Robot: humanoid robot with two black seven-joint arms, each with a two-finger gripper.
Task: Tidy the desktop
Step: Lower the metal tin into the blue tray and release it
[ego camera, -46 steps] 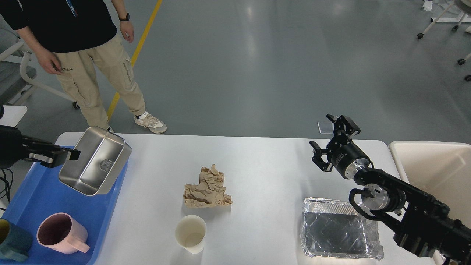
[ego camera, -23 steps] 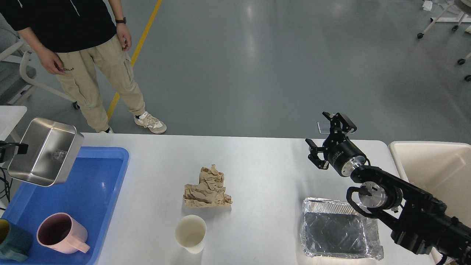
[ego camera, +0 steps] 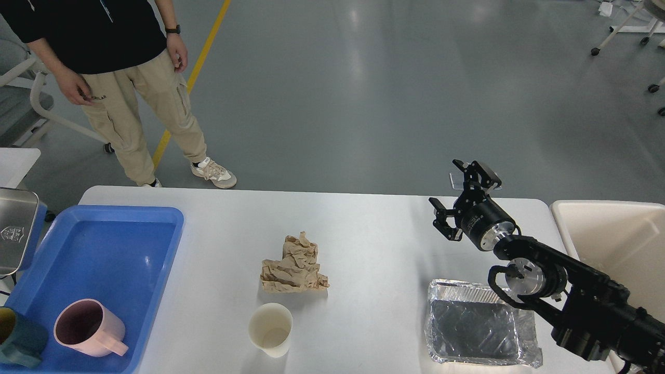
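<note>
Where my right gripper (ego camera: 465,200) hovers open: desk (ego camera: 374,234), white, smooth, rounded corners; grey glossy floor (ego camera: 363,93) beyond.

head camera looks steeply down, perhaps midrange, across the desktop (ego camera: 363,234).
</note>
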